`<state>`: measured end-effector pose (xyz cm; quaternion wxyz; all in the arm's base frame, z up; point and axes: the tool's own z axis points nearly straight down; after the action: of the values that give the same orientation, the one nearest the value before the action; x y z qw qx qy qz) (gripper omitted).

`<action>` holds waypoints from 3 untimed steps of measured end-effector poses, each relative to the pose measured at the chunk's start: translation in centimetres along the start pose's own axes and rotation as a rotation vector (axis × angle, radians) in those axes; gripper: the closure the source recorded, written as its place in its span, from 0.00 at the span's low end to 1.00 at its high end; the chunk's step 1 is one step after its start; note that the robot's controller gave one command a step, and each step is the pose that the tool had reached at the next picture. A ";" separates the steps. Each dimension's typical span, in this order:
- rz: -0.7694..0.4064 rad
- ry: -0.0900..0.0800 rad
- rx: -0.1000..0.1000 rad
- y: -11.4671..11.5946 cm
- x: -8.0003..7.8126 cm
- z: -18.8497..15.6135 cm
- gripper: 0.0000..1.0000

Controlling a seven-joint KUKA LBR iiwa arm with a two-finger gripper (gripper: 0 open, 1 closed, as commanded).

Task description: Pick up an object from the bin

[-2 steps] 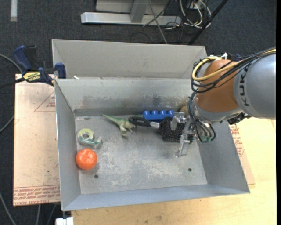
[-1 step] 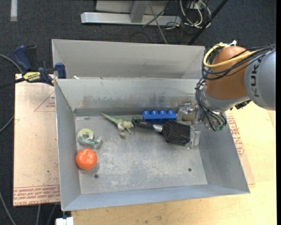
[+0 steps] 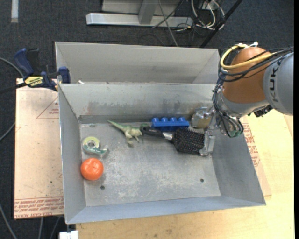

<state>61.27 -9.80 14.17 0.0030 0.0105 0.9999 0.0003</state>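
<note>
The arm (image 3: 247, 79) comes in from 3 o'clock, its orange-covered wrist bent downward. The jaws sit low at the 3 o'clock side of the grey metal bin (image 3: 154, 184), just beside the bristle head of a black hairbrush (image 3: 188, 140), and I cannot tell whether they are open or closed. A blue toy brick (image 3: 170, 122) lies at the brush's 11 o'clock, a green dinosaur (image 3: 128, 130) at its 9, and a tape roll (image 3: 93, 145) and an orange ball (image 3: 91, 169) lie toward the bin's 8; dark carpet with cables (image 3: 187, 14) shows at 12.

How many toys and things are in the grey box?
5: an orange ball front left, a tape roll just behind it, a green dinosaur mid-bin, a blue brick at the back, a black brush beside it. The arm may hide more.
</note>
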 end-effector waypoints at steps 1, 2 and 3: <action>0.169 0.003 0.001 -0.7 -1.1 4.5 0.00; 0.095 -0.001 0.004 -0.1 -1.5 6.6 1.00; 0.095 -0.001 0.004 -0.1 -1.5 6.6 1.00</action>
<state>62.81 -9.97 7.59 0.0037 0.0577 0.9983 -0.0017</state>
